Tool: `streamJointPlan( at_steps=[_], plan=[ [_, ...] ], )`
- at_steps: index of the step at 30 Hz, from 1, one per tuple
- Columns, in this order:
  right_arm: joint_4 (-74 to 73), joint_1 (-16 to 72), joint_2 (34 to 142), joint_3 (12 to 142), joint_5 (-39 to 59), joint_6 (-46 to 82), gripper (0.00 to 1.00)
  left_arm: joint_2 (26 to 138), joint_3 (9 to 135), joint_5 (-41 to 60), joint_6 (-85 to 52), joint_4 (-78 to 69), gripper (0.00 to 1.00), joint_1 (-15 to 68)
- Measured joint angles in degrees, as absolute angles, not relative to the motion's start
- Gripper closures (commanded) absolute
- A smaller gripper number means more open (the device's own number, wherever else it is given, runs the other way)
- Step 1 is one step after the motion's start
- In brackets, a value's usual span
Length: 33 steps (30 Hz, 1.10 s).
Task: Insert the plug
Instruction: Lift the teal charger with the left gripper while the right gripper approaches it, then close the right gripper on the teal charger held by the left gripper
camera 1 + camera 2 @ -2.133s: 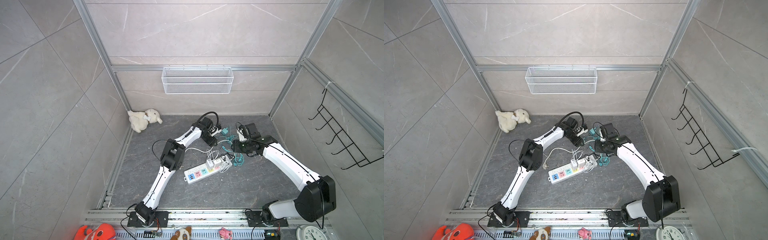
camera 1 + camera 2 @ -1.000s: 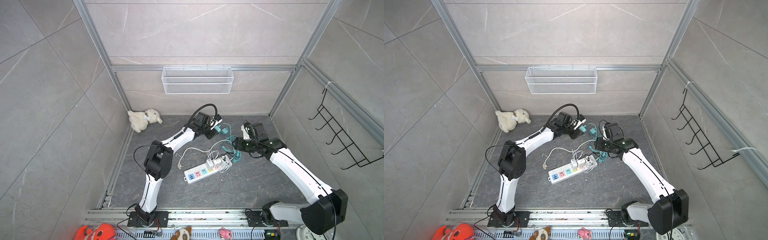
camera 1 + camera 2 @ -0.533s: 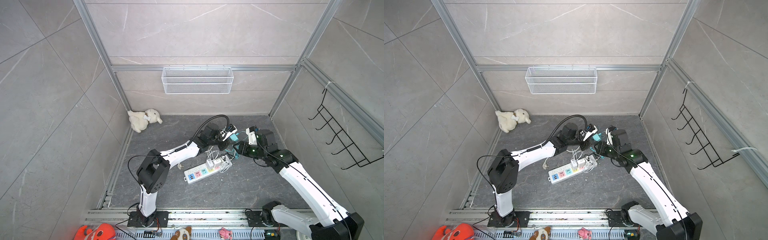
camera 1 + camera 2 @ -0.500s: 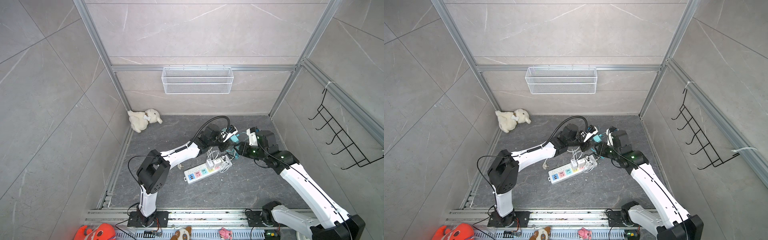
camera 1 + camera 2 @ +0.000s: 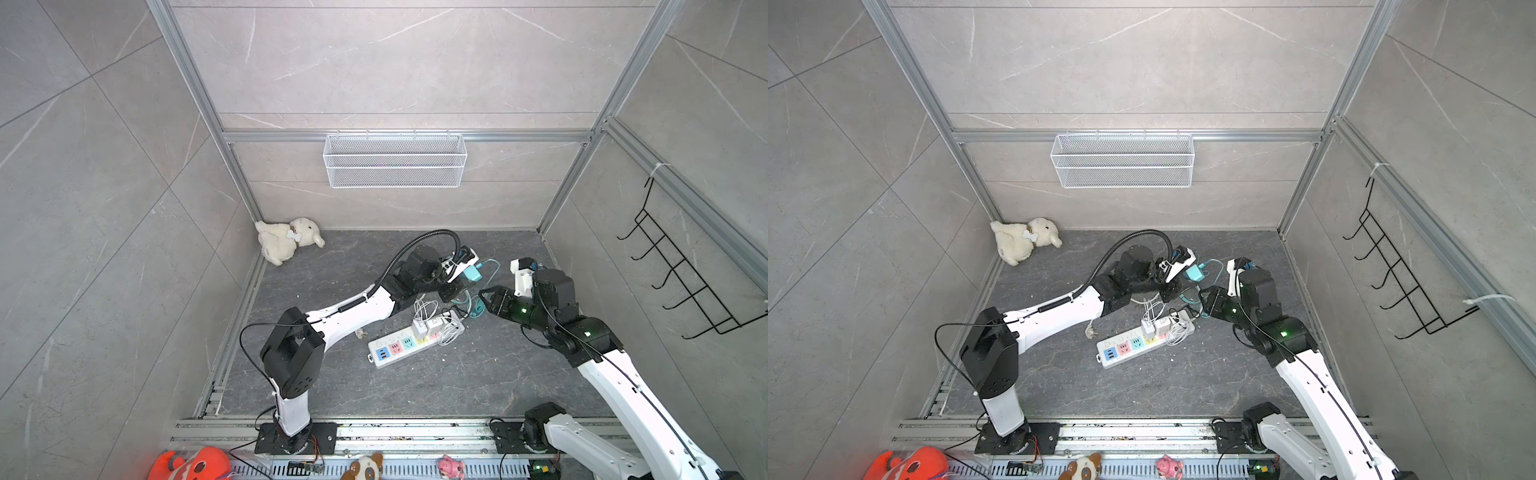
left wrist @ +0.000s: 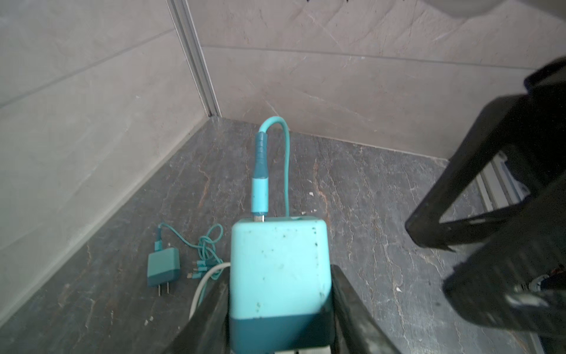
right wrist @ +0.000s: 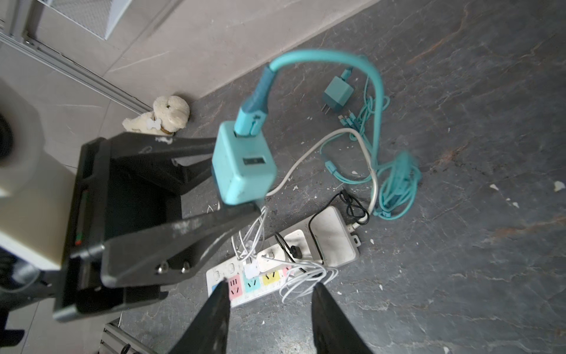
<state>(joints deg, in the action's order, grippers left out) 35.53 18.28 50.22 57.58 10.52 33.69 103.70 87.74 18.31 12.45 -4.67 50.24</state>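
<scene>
Stretching out over the last two seconds, the left arm has carried the teal plug (image 5: 471,273) away from the back wall toward 3 o'clock, and the right arm has drawn back to face it. That plug hangs raised over the counter (image 5: 478,374), clamped by its sides in the left end effector (image 6: 280,306). Its cable end points away from the wrist, its darker end sits deep between the fingers, and its prongs are hidden. Just at 4 o'clock of it, the right end effector (image 7: 271,286) waits with jaws apart and empty. At 7 o'clock of the plug the power strip (image 5: 399,347) lies flat, several coloured sockets free. This looks like a handover: next the right end effector must close on the exposed body, clear of the cable, so the prongs can turn down to a socket
</scene>
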Motion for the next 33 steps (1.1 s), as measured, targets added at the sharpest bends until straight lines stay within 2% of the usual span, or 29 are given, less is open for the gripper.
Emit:
streamJointPlan(
  at_steps=[7, 13, 21, 26, 33],
  plan=[
    [38.7, 18.3, 43.3, 59.7, 10.5, 33.7, 0.53, 103.6, 96.5, 19.7, 12.6, -4.6, 0.66, 50.6],
    [41.1, 18.3, 40.0, 60.0, 10.3, 33.6, 0.52, 104.4, 97.7, 19.8, 12.1, -4.7, 0.66, 52.2],
    [42.3, 18.2, 40.6, 60.3, 9.2, 33.6, 0.52, 104.4, 87.5, 19.5, 10.9, -9.5, 0.66, 53.8],
    [41.5, 18.2, 45.0, 62.6, 9.9, 33.5, 0.52, 103.4, 80.6, 18.9, 10.9, -12.3, 0.67, 53.9],
    [40.3, 18.1, 52.2, 63.5, 13.2, 33.5, 0.53, 100.3, 78.0, 17.9, 10.9, -15.5, 0.69, 53.9]
  ],
)
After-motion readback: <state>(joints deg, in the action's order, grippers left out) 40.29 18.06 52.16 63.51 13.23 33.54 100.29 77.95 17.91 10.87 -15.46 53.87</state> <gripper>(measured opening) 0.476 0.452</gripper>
